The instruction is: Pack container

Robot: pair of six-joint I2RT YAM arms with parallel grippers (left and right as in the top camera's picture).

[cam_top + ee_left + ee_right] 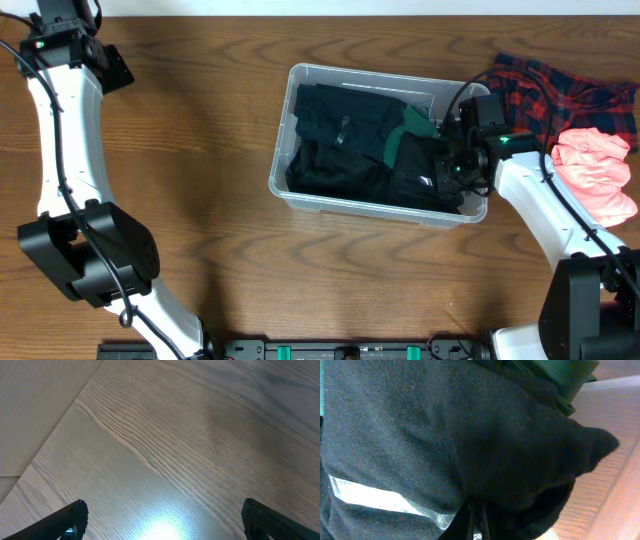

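Note:
The container (345, 206), a clear plastic bin, sits at the table's middle right and holds dark folded clothes (335, 140) and a green garment (408, 124). My right gripper (452, 165) is down in the bin's right end. In the right wrist view its fingers (476, 521) are pressed together on a fold of a black garment (445, 435), with green cloth (565, 375) beyond. My left gripper (110, 65) is at the far left back, away from the bin. In the left wrist view it is open (162, 512) over bare wood.
A red and black plaid garment (560, 85) and a pink garment (597, 172) lie on the table to the right of the bin, beside my right arm. The table's back edge runs close behind my left gripper.

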